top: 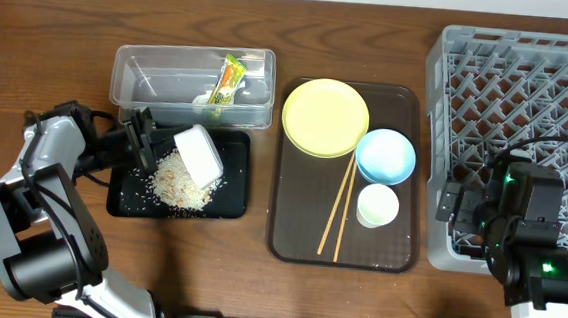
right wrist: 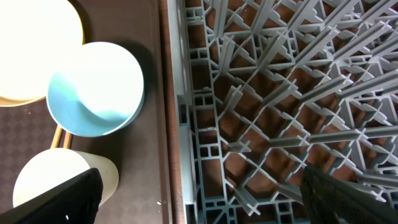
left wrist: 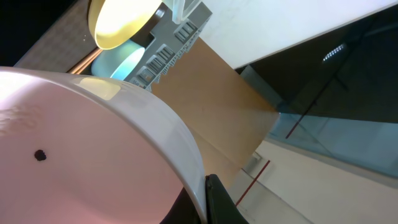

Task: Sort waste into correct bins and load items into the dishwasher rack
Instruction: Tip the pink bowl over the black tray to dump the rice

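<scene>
The surface [top: 32,41] is dark, grained wood. The tub [top: 135,68] is clear plastic and the rack [top: 531,66] matt grey plastic. The white bowl [left wrist: 93,155] looks smooth and glossy. The chopsticks [top: 339,208] are pale wood, and the serving tray [right wrist: 155,162] is brown and finely textured.

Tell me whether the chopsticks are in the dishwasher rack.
No: the chopsticks lie on the brown serving tray, well outside the dishwasher rack.
</scene>
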`<state>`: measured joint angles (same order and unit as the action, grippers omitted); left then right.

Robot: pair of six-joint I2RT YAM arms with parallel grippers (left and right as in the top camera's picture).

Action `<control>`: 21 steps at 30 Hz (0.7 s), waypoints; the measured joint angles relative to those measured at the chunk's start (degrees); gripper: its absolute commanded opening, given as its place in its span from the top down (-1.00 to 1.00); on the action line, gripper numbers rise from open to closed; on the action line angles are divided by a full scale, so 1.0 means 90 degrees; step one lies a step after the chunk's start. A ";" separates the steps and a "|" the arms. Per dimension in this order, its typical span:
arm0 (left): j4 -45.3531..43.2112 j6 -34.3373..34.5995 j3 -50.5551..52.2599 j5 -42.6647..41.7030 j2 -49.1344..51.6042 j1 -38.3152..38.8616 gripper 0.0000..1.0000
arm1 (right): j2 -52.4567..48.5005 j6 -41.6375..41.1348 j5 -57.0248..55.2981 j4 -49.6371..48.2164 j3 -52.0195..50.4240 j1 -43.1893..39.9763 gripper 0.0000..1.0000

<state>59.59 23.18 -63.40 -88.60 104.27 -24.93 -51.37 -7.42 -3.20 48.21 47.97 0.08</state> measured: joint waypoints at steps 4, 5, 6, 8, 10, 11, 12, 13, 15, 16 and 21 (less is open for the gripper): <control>-0.0389 -0.0189 0.0000 0.0010 0.0000 0.0000 0.88 | 0.0000 0.0000 0.0000 0.0000 0.0000 0.0000 -0.98; -0.0522 -0.0294 0.0000 0.0017 0.0000 0.0000 0.88 | 0.0000 0.0000 0.0000 -0.0002 0.0000 0.0000 -0.99; -0.0653 -0.0423 0.0000 0.0022 0.0000 0.0000 0.88 | 0.0000 0.0000 0.0000 0.0000 0.0000 0.0000 -0.99; -0.0903 -0.0726 0.0000 0.0027 0.0000 0.0000 0.88 | 0.0000 0.0000 0.0000 0.0000 0.0000 0.0000 -0.98; -0.1134 -0.1037 0.0000 0.0027 0.0000 0.0000 0.88 | 0.0000 0.0000 0.0000 0.0000 0.0000 0.0000 -0.99; -0.1234 -0.1166 0.0000 0.0027 0.0000 0.0000 0.88 | 0.0000 0.0000 0.0002 0.0000 0.0000 0.0000 -0.98; -0.1328 -0.1280 0.0000 0.0029 0.0000 0.0000 0.88 | 0.0000 0.0000 0.0000 0.0000 0.0000 0.0000 -0.98; -0.1413 -0.1372 0.0000 0.0027 0.0000 0.0000 0.88 | 0.0000 0.0000 0.0000 0.0000 0.0000 0.0000 -0.99; -0.1581 -0.1501 0.0000 0.0029 0.0000 0.0000 0.88 | 0.0000 0.0000 0.0000 0.0000 0.0000 0.0000 -0.99; -0.1683 -0.1564 0.0000 0.0027 0.0000 0.0000 0.88 | 0.0000 0.0000 0.0000 -0.0002 0.0000 0.0000 -0.98; -0.1766 -0.1664 0.0000 0.0029 0.0000 0.0000 0.88 | 0.0000 0.0000 0.0000 0.0000 0.0000 0.0000 -0.98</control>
<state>43.70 8.21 -63.40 -88.33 104.27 -24.93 -51.37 -7.42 -3.20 48.21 47.97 0.08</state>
